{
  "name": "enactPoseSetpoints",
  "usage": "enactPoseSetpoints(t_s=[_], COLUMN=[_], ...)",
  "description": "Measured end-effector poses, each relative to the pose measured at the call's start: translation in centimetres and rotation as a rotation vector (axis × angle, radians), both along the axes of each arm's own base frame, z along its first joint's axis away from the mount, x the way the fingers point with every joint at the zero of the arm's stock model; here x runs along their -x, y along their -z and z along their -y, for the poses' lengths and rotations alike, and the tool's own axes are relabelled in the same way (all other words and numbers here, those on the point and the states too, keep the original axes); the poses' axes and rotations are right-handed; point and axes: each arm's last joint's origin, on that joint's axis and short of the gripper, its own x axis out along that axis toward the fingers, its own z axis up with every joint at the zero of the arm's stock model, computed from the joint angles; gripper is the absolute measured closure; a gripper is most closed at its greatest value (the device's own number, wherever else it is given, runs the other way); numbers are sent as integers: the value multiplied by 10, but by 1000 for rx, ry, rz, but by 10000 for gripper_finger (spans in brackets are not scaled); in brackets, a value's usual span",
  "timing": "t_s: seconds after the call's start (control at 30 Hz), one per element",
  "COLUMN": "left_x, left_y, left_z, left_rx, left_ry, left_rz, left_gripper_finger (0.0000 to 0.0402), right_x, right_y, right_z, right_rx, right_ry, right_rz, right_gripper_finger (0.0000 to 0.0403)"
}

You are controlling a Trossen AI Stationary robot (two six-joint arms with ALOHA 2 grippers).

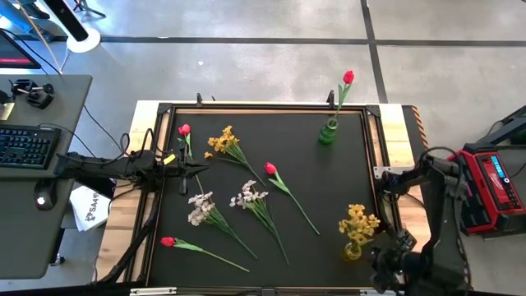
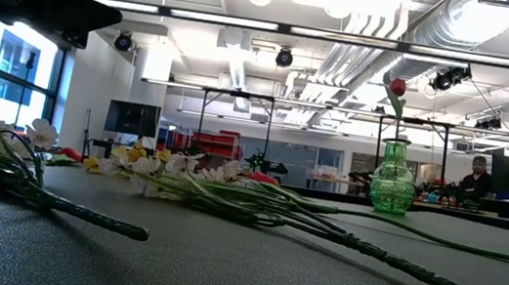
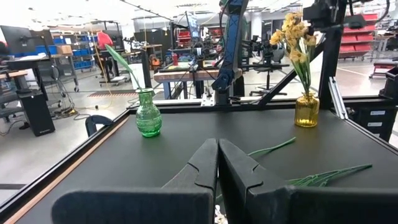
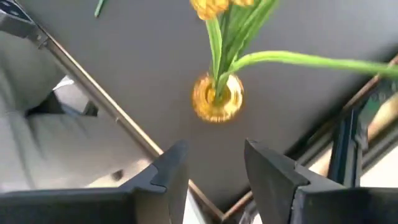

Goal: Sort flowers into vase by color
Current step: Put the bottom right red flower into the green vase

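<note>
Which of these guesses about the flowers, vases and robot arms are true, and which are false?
1. The green vase holds a red flower. True.
2. The amber vase is empty. False: it holds yellow flowers.
3. The right gripper is open above the amber vase. True.
4. The left gripper is wide open. False: its fingers are shut together.
5. All flowers are already in vases. False: several flowers, such as a white spray, lie on the black mat.
</note>
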Motion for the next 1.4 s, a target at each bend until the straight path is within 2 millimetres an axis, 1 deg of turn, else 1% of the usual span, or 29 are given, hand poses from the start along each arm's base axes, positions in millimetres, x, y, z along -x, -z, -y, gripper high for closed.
enactPoseSetpoints(t_s=[0.1,0.23,0.37,0.43,0.53,0.63,0.7,0.77,0.87,0.97,1.0,1.07,1.17,1.27,1.33,1.4], left_x=[0,0,0,0,0,0,0,0,0,0,0,0,0,0,0,0], left_y=[0,0,0,0,0,0,0,0,0,0,0,0,0,0,1,1], left_z=[0,0,0,0,0,0,0,0,0,0,0,0,0,0,0,0], left_rx=[0,0,0,-1,-1,-1,-1,-1,-1,-1,0,2,26,50,60,79], left_ry=[0,0,0,0,0,0,0,0,0,0,0,0,0,-7,-10,-10], left_rz=[0,0,0,-1,0,0,0,-1,0,-1,0,0,2,1,-2,-4], left_gripper_finger=[402,402,401,402,401,402,402,401,401,402,401,401,401,402,402,402], right_x=[-1,-5,-10,-12,-20,-33,-46,-66,-102,-141,-153,-175,-201,-222,-237,-253], right_y=[-13,-33,-55,-65,-78,-84,-87,-88,-84,-81,-80,-81,-78,-62,-45,-24], right_z=[-2,-7,-10,-8,-3,6,16,30,55,89,102,129,167,198,213,225], right_rx=[-97,-221,-219,-146,56,331,490,544,564,542,528,501,524,507,468,440], right_ry=[-7,-66,-160,-230,-302,-297,-269,-251,-274,-306,-322,-301,-259,-260,-285,-321], right_rz=[45,189,369,491,687,849,890,841,682,533,494,463,415,293,199,106], right_gripper_finger=[265,265,265,265,265,265,265,265,265,255,248,228,189,152,137,129])
